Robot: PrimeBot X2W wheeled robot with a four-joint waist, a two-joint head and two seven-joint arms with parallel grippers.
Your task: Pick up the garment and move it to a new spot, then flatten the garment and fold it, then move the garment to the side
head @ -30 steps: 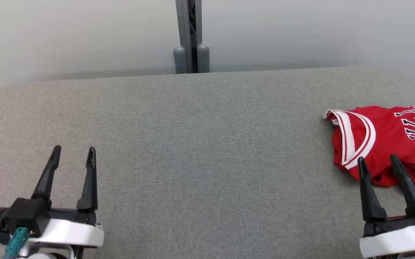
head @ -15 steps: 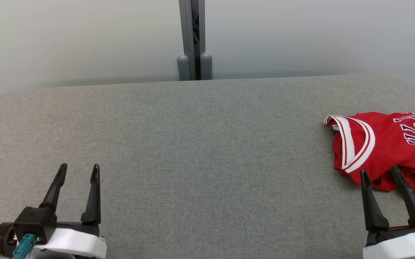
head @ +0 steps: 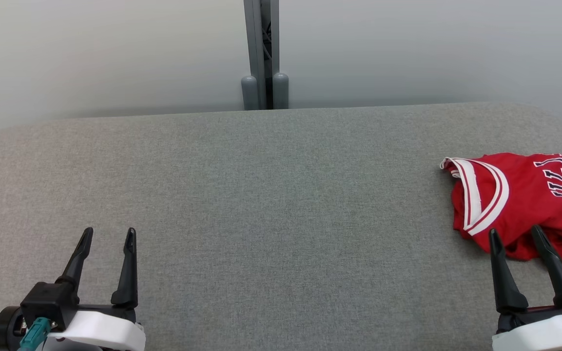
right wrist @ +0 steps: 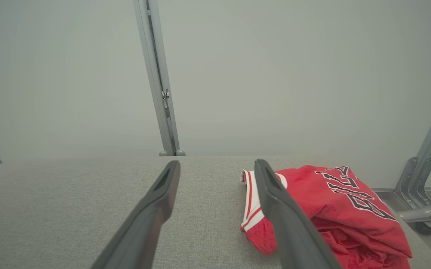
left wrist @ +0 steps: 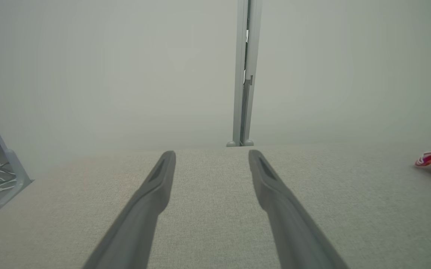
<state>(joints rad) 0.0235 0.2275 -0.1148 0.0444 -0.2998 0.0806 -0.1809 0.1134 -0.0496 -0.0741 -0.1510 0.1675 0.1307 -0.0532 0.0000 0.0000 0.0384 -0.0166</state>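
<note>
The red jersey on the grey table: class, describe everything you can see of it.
The bright red jersey shirt looks like soft knit fabric, with white-and-red striped trim and dark, white-outlined block lettering. It lies crumpled, not flat, at the right end of the grey fabric-covered table. The open right tool hovers at its near edge, not gripping it.

Head view high, angled down; wrist views low, level; garment (head: 519,195) shared.

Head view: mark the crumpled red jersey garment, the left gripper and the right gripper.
Crumpled red jersey garment (head: 529,204), head view, on red fabric beside the white trim.
Left gripper (head: 109,233), head view, midway between its two dark fingertips.
Right gripper (head: 514,233), head view, midway between its two dark fingertips.
</note>
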